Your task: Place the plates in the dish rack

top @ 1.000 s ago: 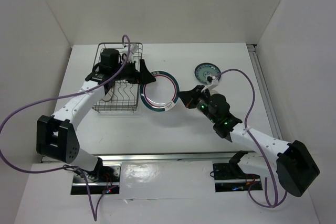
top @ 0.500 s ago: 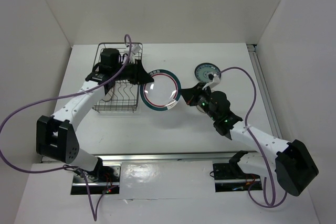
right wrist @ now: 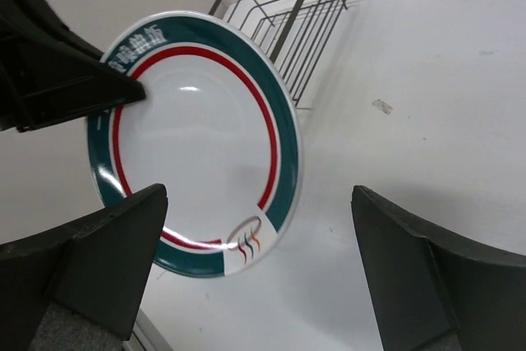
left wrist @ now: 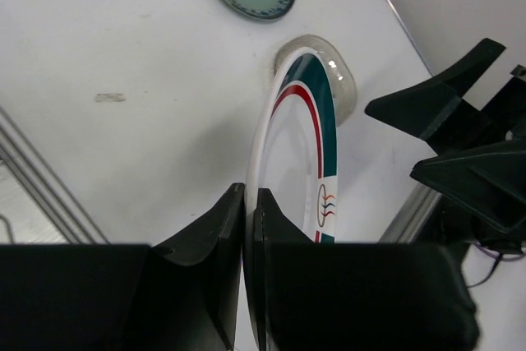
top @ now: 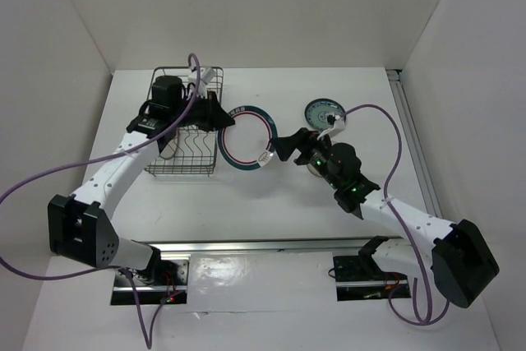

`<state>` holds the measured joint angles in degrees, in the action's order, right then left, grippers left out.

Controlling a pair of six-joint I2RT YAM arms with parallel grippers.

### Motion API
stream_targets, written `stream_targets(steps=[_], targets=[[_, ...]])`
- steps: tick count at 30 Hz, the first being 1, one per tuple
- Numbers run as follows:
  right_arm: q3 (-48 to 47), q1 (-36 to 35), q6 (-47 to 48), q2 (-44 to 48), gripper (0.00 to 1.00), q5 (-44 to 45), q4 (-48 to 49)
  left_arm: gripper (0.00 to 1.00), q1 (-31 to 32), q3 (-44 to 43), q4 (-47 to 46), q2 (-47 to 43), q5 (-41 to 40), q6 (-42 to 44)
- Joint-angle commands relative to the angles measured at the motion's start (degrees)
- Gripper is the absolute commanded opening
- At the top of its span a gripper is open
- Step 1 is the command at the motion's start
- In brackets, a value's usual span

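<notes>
- Left gripper (left wrist: 249,200): clamped on the rim of the green-and-red plate (top: 246,139).
- Green-and-red plate: held on edge, just right of the dish rack (top: 185,141), not yet in it.
- Right gripper (top: 283,148): fingers spread wide, apart from that plate, holding nothing.
- Teal plate (top: 323,111): flat on the table (top: 329,195), far right.
- Grey plate (left wrist: 335,71): on the table, beyond the held plate.

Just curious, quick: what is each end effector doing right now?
Left end effector: shut on the green-and-red-rimmed plate, at its edge.
Right end effector: open, holding nothing.
</notes>
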<state>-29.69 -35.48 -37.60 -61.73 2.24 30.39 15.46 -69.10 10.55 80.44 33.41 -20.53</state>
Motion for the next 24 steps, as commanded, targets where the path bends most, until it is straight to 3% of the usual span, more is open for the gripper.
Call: stream_targets(steps=[1, 4, 13, 24], targets=[[-2.83, -0.37, 1.91, 2.58, 1.00, 3.20, -1.47, 0.00, -0.08, -2.79, 0.08, -4.77, -6.49, 2.07], [-2.83, -0.37, 3.32, 4.33, 1.00, 4.70, -5.15, 0.00, -0.08, -4.02, 2.36, -6.61, -10.45, 2.69], [-9.15, 0.15, 7.81, 5.84, 1.00, 8.04, -19.21, 0.02, -0.08, -7.44, 9.31, -12.42, -33.83, 7.97], [-12.14, 0.15, 13.08, 2.59, 1.00, 4.26, -22.31, 0.03, -2.36, -8.78, 14.24, -11.88, -41.92, 11.12]])
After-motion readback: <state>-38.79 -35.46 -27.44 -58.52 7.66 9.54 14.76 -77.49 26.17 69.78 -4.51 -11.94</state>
